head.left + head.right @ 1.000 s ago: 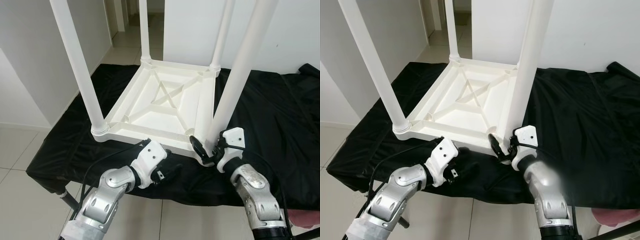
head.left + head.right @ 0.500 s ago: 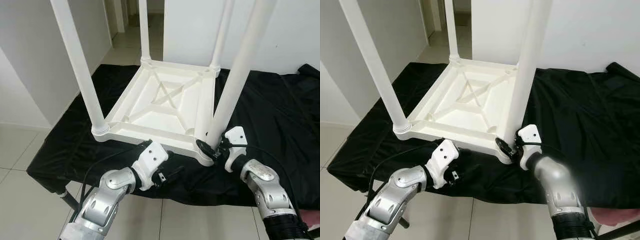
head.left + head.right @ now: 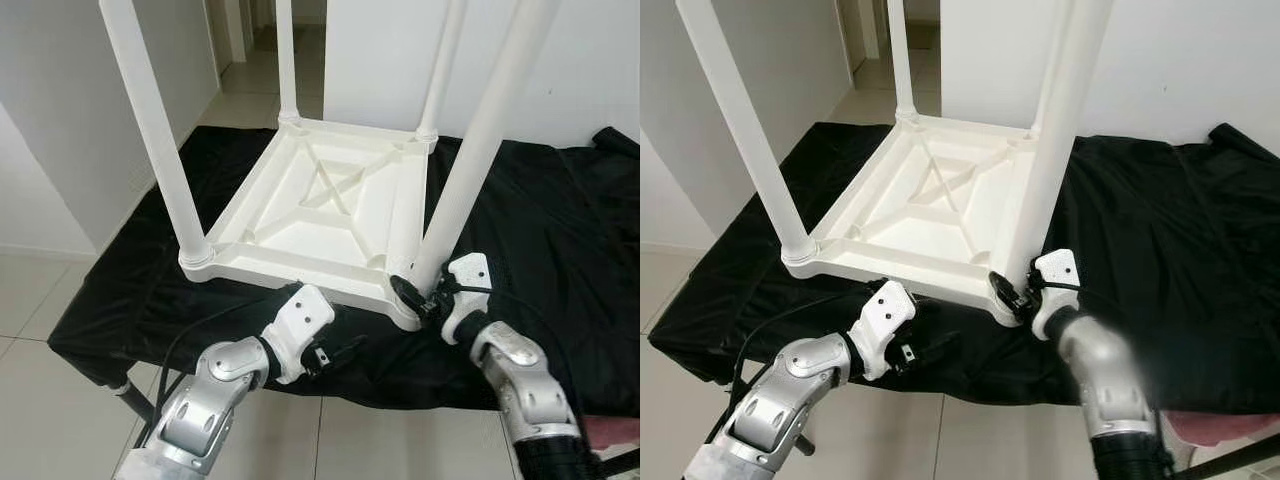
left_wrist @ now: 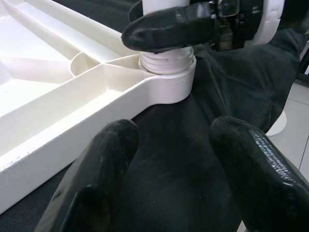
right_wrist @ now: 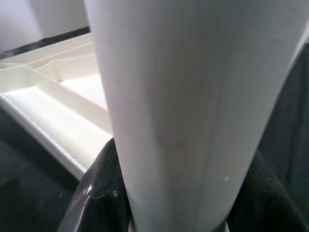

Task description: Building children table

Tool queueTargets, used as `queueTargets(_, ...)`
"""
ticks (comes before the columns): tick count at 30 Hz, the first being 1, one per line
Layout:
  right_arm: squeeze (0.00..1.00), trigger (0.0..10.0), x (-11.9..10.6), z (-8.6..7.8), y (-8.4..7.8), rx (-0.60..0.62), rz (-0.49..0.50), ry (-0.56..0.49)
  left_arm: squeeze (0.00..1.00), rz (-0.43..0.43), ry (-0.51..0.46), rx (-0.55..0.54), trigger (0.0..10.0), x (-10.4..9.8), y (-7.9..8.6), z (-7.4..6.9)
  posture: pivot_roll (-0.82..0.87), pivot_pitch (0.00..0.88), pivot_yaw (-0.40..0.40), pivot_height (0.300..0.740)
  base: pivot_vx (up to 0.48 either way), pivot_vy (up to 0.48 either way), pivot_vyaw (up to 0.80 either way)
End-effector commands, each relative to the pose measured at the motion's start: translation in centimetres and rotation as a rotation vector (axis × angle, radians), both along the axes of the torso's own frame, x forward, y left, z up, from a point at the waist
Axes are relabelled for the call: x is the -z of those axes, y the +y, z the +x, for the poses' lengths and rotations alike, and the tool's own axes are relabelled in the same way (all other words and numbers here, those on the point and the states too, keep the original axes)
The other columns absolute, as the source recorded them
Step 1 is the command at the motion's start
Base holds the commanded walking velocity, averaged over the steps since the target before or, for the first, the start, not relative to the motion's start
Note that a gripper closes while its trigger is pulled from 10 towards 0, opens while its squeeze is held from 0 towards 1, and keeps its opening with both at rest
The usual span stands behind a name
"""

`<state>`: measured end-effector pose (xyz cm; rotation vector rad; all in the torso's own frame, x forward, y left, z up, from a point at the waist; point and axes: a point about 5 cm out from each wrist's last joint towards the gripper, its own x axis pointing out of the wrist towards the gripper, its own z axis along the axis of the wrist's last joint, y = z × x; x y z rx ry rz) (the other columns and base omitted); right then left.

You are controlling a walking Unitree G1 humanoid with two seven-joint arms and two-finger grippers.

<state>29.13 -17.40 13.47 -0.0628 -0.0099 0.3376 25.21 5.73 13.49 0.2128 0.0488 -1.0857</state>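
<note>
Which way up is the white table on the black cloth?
Upside down: the table top lies on the cloth, legs up; right gripper clasps the near-right leg.

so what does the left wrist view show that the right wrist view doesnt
Left wrist view: the left gripper, open and empty over the black cloth, plus the threaded base of the leg seated in the corner socket, with the right gripper's finger wrapped around it.

Right wrist view: a close-up of the smooth leg shaft with the right gripper closed on both sides.

Both: the same near-right white leg, the upturned tabletop's ribbed underside and the black cloth.
</note>
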Motion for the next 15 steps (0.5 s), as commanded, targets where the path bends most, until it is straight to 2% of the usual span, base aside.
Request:
queueTargets(1, 0.0, 10.0, 0.0, 0.0, -0.6, 0.116, 0.014, 0.002, 0.0, 0.004, 0.006, -0.028, 10.0, 0.1, 0.1, 0.1, 0.0, 0.027, 0.032, 0.74, 0.0, 0.0, 0.0)
queueTargets(2, 0.0, 10.0, 0.2, -0.2, -0.4, 0.232, 0.029, 0.01, 0.0, 0.003, 0.005, -0.024, 10.0, 0.1, 0.0, 0.1, -0.01, 0.027, 0.032, 0.74, 0.0, 0.0, 0.0)
queueTargets(3, 0.0, 10.0, 0.2, -0.2, -0.4, 0.232, 0.029, 0.01, 0.0, 0.003, 0.005, -0.024, 10.0, 0.1, 0.0, 0.1, -0.01, 0.027, 0.032, 0.74, 0.0, 0.0, 0.0)
queueTargets(6, 0.0, 10.0, 0.9, -0.6, 0.7, 0.423, 0.101, 0.045, 0.0, 0.0, 0.005, -0.023, 10.0, 0.1, -0.2, 0.3, -0.02, 0.026, 0.031, 0.74, 0.0, 0.0, 0.0)
queueTargets(7, 0.0, 10.0, 1.0, -0.7, 1.1, 0.453, 0.121, 0.05, 0.0, -0.001, 0.005, -0.023, 10.0, 0.1, -0.3, 0.3, -0.02, 0.026, 0.031, 0.74, 0.0, 0.0, 0.0)
queueTargets(9, 0.0, 10.0, 1.1, -0.7, 1.4, 0.467, 0.135, 0.054, 0.0, -0.001, 0.005, -0.023, 10.0, 0.1, -0.3, 0.3, -0.02, 0.026, 0.031, 0.74, 0.0, 0.0, 0.0)
queueTargets(12, 0.0, 10.0, 1.5, -0.8, 2.8, 0.497, 0.15, 0.079, 0.0, -0.004, 0.006, -0.022, 10.0, 0.1, -0.4, 0.3, -0.02, 0.026, 0.031, 0.74, 0.0, 0.0, 0.0)
queueTargets(15, 0.0, 10.0, 1.4, -0.8, 3.3, 0.497, 0.15, 0.071, 0.0, -0.005, 0.006, -0.021, 10.0, 0.0, -0.4, 0.3, -0.02, 0.023, 0.031, 0.74, 0.0, 0.0, 0.0)
